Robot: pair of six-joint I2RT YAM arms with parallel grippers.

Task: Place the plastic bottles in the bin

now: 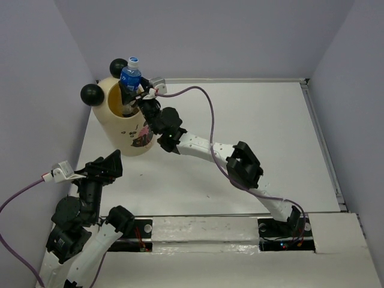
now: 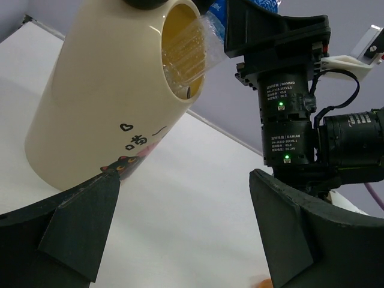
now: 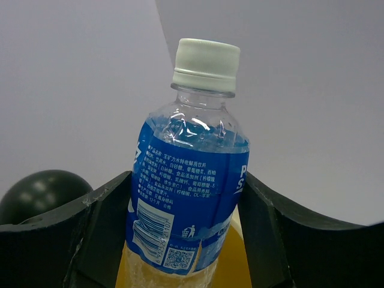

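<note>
The cream bin (image 1: pixel 123 135) stands at the table's far left, with two black ball ears (image 1: pixel 93 94) on its rim. My right gripper (image 1: pixel 133 96) is shut on a clear bottle with a blue label and a white cap (image 1: pixel 130 75). It holds the bottle upright with the bottle's lower end inside the bin's mouth. In the right wrist view the bottle (image 3: pixel 192 180) sits between both fingers (image 3: pixel 273 234) above the yellow inside. My left gripper (image 1: pixel 107 163) is open and empty, held up beside the bin (image 2: pixel 102 102). No other whole bottle is in view.
Grey walls close the table at the back and both sides, and a raised rail (image 1: pixel 324 144) runs along the right edge. The right arm (image 2: pixel 288 120) and its purple cable (image 1: pixel 207 102) stretch across the middle. A sliver of something orange (image 2: pixel 262 282) shows by my left fingers.
</note>
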